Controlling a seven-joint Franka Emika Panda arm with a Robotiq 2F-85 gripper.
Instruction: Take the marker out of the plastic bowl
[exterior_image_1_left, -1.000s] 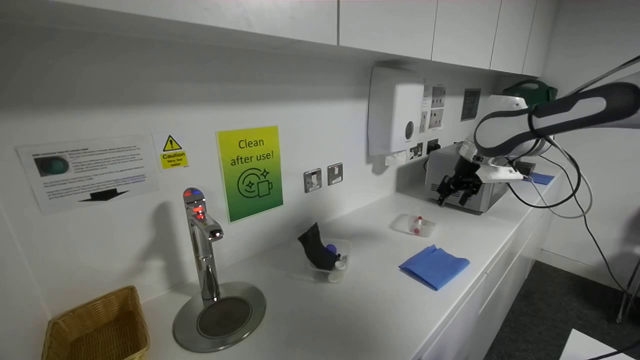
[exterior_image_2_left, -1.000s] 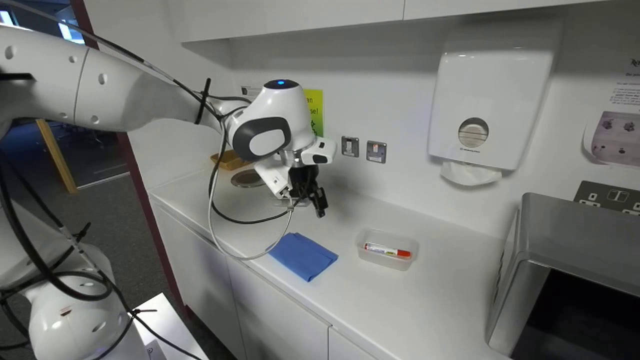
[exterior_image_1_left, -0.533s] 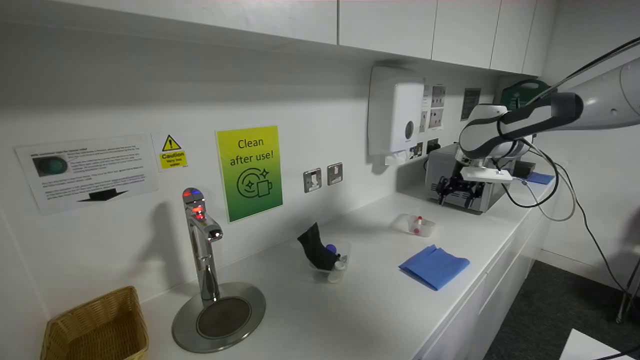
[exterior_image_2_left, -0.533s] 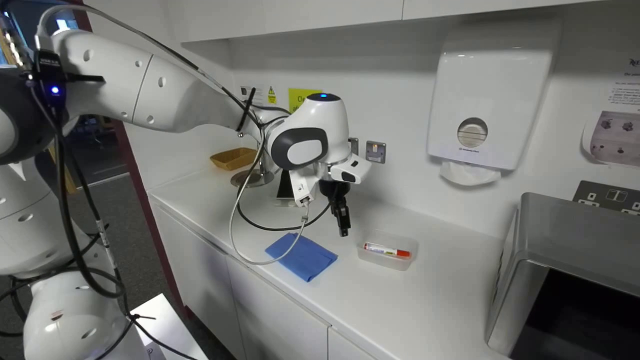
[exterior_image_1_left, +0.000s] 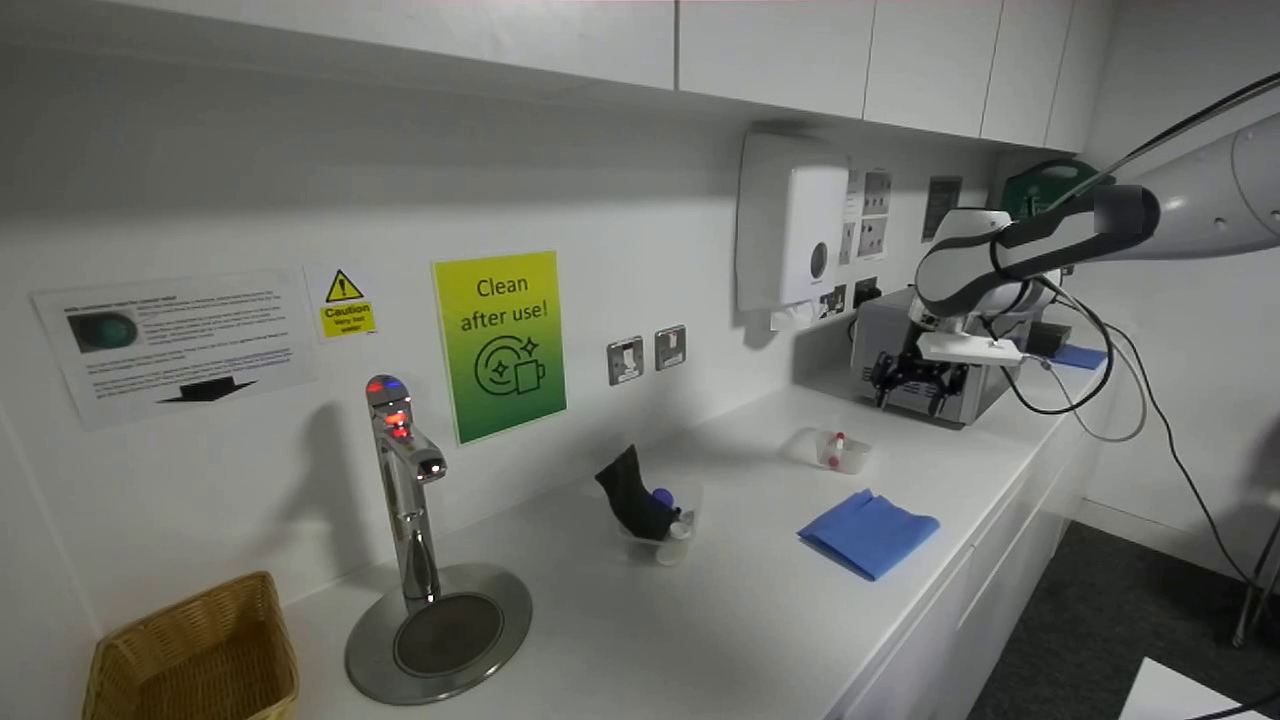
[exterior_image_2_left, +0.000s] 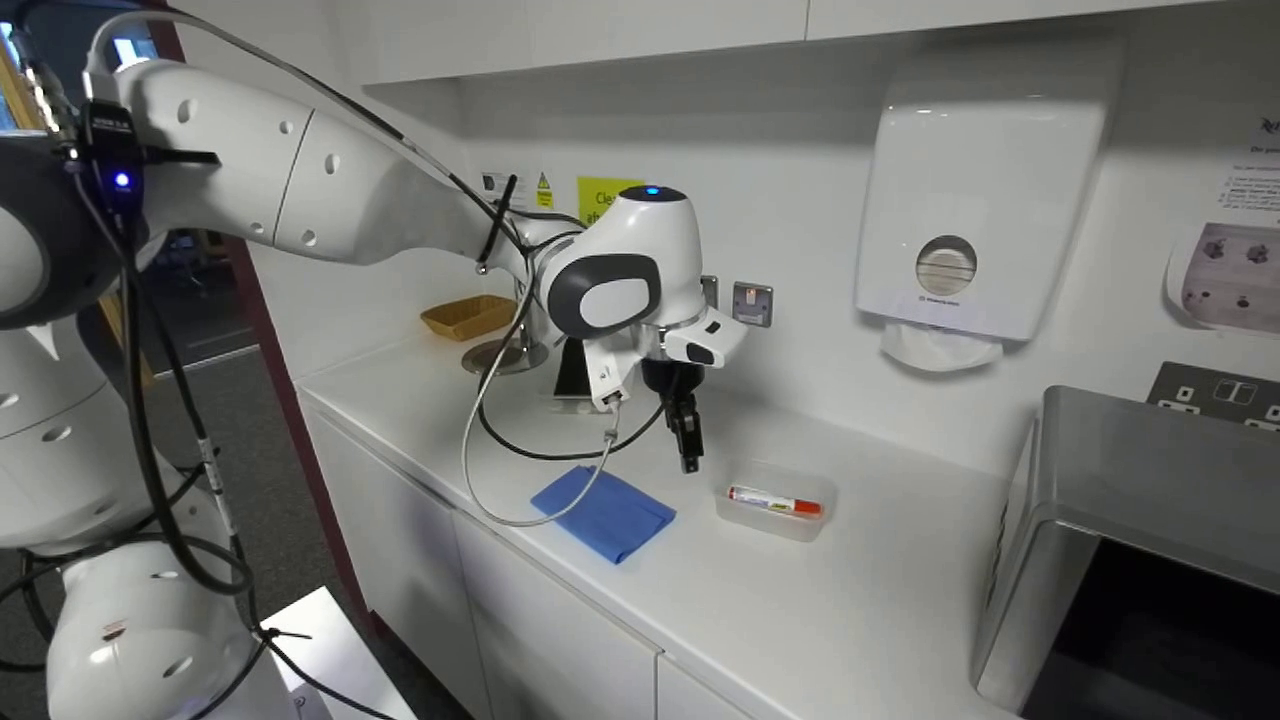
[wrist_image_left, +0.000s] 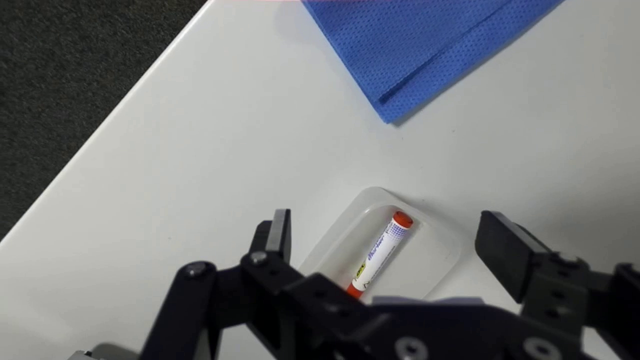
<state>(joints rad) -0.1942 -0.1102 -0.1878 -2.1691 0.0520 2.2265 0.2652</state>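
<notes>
The marker (wrist_image_left: 377, 252) is white with red ends and lies inside the plastic bowl (wrist_image_left: 367, 197), a small clear-whitish rectangular tub on the white counter. Both exterior views also show the marker (exterior_image_2_left: 775, 501) (exterior_image_1_left: 836, 452) in the bowl (exterior_image_2_left: 758, 521) (exterior_image_1_left: 857, 459). My gripper (wrist_image_left: 385, 222) is open and empty. In the wrist view its fingers stand either side of the bowl, and its body hides the bowl's near end and the marker's lower tip. In both exterior views the gripper (exterior_image_2_left: 690, 464) (exterior_image_1_left: 910, 403) hovers above the counter, apart from the bowl.
A folded blue cloth (exterior_image_2_left: 605, 515) lies beside the bowl near the counter's front edge. A microwave (exterior_image_2_left: 1150, 480) stands on the bowl's far side from the arm. A clear tub (exterior_image_1_left: 690, 510) holds a dark angular object (exterior_image_1_left: 635, 500). A paper dispenser (exterior_image_2_left: 985, 190) hangs on the wall.
My gripper has moved towards the bowl and lower, and has turned about its axis. Since half a second ago it has barely moved. The marker and bowl have not moved.
</notes>
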